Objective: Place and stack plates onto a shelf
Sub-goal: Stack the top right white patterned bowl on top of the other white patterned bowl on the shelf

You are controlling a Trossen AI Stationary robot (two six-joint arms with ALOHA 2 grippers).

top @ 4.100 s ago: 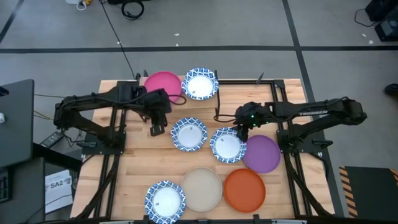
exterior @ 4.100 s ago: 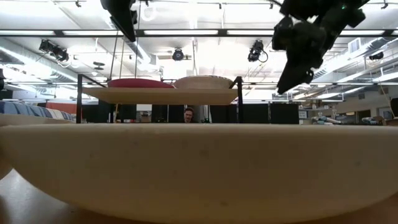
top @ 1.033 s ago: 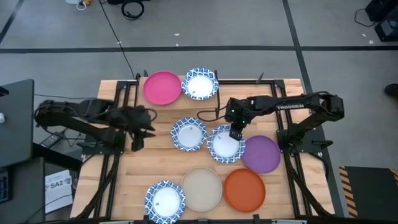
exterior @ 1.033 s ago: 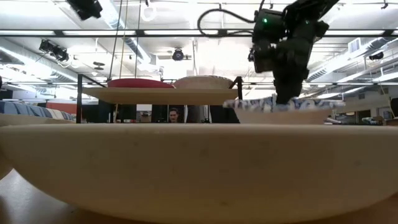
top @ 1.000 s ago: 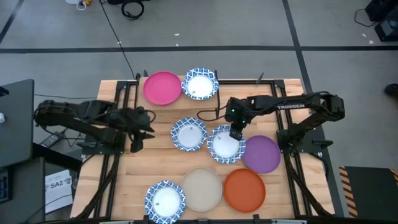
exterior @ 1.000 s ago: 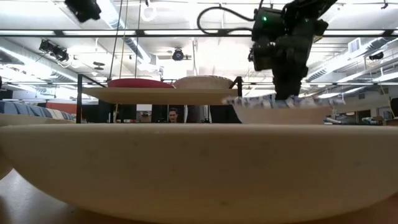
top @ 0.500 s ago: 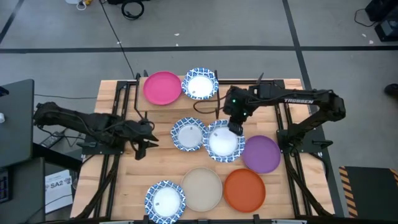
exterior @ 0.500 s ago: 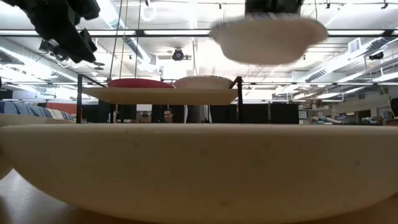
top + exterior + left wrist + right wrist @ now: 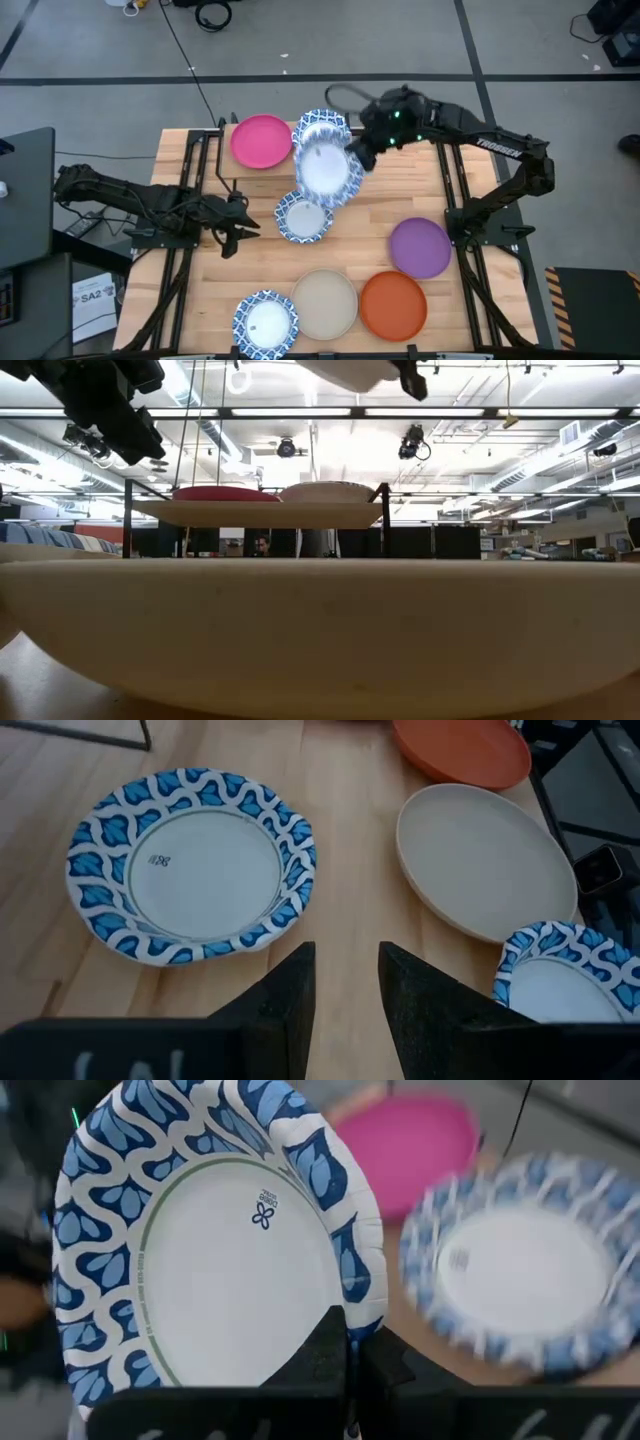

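The blue-rimmed plate (image 9: 326, 168) I carry hangs in the air above the table, overlapping from above the near edge of the shelf (image 9: 352, 150) and the patterned plate (image 9: 322, 124) already resting there beside the pink plate (image 9: 261, 141). My right gripper (image 9: 352, 160) is clamped on its rim; in my wrist view my fingers (image 9: 330, 1350) pinch the edge of this plate (image 9: 215, 1250), which stands tilted before me. Below on the table lie another patterned plate (image 9: 304, 218), the purple plate (image 9: 420, 247), the orange plate (image 9: 393, 305), the beige plate (image 9: 324, 303) and one more patterned plate (image 9: 267, 322) at the near edge. My left gripper (image 9: 229, 232) waits low at the left side of the table, fingers slightly apart and holding nothing.
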